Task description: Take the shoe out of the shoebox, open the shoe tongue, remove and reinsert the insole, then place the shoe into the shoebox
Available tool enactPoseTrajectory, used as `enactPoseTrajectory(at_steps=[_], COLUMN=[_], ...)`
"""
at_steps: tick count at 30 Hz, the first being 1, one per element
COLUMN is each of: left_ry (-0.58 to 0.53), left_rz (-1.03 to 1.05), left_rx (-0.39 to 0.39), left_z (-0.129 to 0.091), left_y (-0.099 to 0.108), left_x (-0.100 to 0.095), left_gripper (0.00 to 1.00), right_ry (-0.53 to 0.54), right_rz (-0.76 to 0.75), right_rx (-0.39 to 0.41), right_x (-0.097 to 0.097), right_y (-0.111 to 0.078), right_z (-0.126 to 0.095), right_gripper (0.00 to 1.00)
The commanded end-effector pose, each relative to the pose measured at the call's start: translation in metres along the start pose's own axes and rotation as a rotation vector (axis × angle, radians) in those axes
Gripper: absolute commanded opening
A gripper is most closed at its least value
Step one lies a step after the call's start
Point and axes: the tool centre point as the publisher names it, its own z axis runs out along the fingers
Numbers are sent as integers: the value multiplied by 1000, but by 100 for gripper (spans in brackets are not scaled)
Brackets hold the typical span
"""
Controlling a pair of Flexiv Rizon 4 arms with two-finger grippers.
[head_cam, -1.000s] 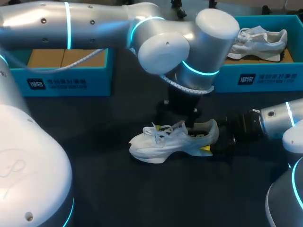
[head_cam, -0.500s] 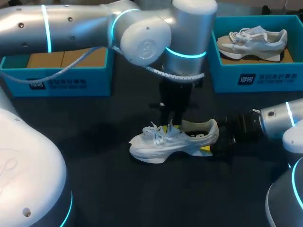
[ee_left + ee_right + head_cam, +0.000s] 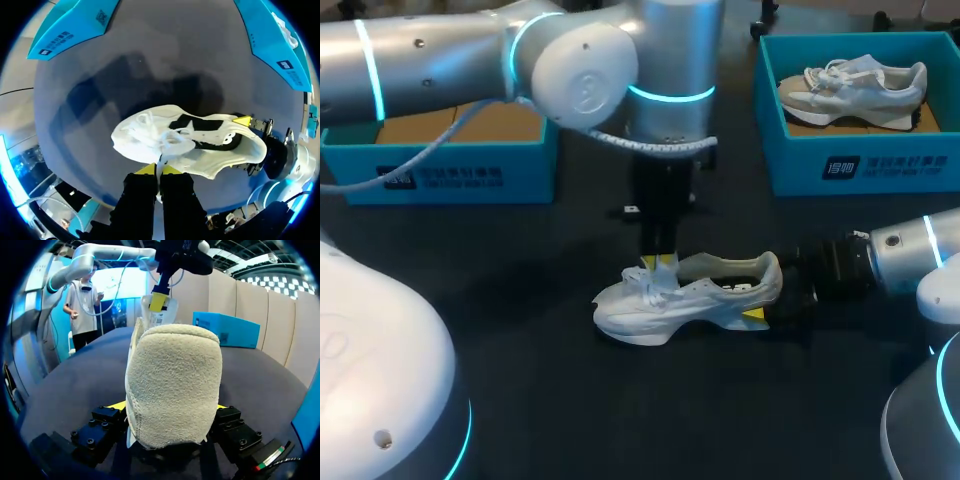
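Observation:
A white shoe lies on the dark table, toe to the left. My left gripper comes straight down on its lace area. In the left wrist view its yellow tips are pressed together, shut on a thin white strip of the shoe tongue. My right gripper is at the heel. In the right wrist view the fuzzy heel fills the space between its fingers, which touch it from both sides. The left gripper shows there above the shoe, holding the tongue up.
A blue shoebox with brown cardboard inside stands at the back left. Another blue shoebox at the back right holds a grey-white shoe. My left arm spans the back of the table.
My left gripper has shifted left from the shoe's collar to the tongue and has shut on it. The right gripper and the shoe have kept still.

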Motion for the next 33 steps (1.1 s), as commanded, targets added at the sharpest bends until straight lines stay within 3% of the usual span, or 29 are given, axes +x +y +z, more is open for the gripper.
enactPoseTrajectory(at_steps=[1, 5, 7, 15, 17, 25, 27, 29, 31, 33], left_ry=[24, -4, -28, -42, -45, -54, -53, -51, -48, -47], left_rz=[-18, -23, -50, -106, -129, -153, -154, -156, -155, -153], left_rx=[59, 36, 66, 61, 90, 74, 73, 71, 70, 70], left_z=[7, 25, 34, 61, 66, 80, 80, 80, 80, 79], left_y=[9, 4, 0, -9, -11, -16, -16, -16, -15, -14], left_x=[-18, -26, -29, -39, -41, -50, -53, -57, -60, -62], left_gripper=[0, 0, 0, 0, 0, 0, 6, 19, 44, 56], right_ry=[-1, -1, -1, -1, -1, -1, -1, -1, -1, -1], right_rz=[0, 0, 0, 0, 0, 0, 0, 0, 0, 0], right_rx=[3, 3, 3, 3, 3, 3, 3, 3, 3, 3], right_x=[-1, -1, -1, -1, -1, -1, -1, -1, -1, -1], right_y=[-4, -4, -4, -4, -4, -4, -4, -4, -4, -4], right_z=[3, 3, 3, 3, 3, 3, 3, 3, 3, 3], right_gripper=[0, 0, 0, 0, 0, 0, 0, 0, 0, 0])
